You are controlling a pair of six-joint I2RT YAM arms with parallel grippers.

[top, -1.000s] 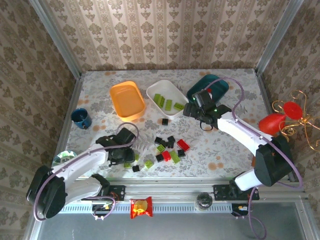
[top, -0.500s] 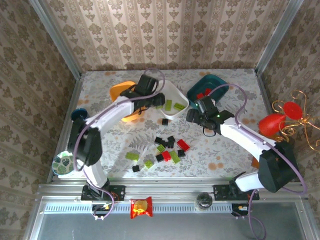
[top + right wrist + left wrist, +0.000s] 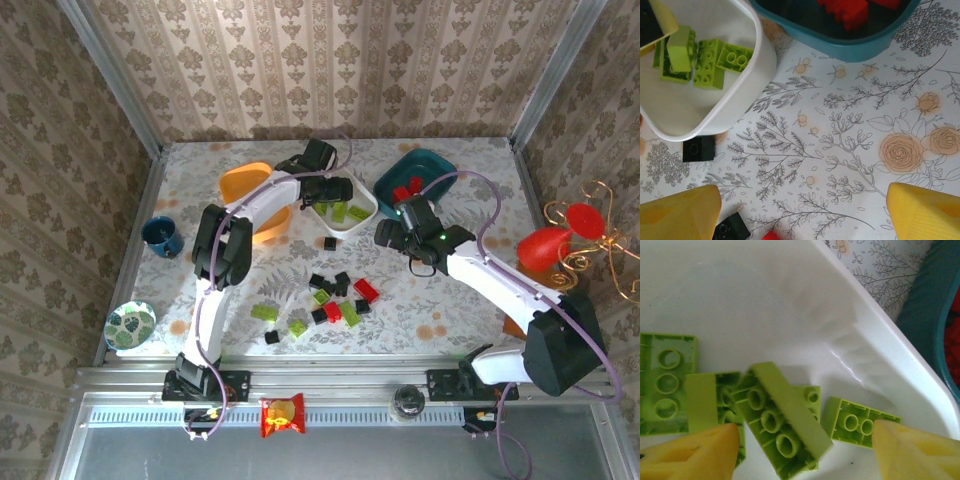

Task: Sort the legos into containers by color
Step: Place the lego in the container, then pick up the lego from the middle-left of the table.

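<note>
Several lime green plastic bricks [image 3: 782, 427] are lying in the shallow white plastic tub [image 3: 790, 300]; the left pincer [image 3: 802, 452] is hovering above them, jaws wide apart, holding nothing. Lifting straight up is advisable, clearing the tub wall.

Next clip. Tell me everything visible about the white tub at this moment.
The white tub is a shallow, rounded-rectangular container of smooth, glossy plastic, sitting upright on the floral tabletop between the orange tub and the teal tub. It holds several lime green bricks, some overlapping; every brick seen inside is lime. The left gripper hovers open just above them. A black brick lies on the table just outside its near corner, not touching it.
</note>
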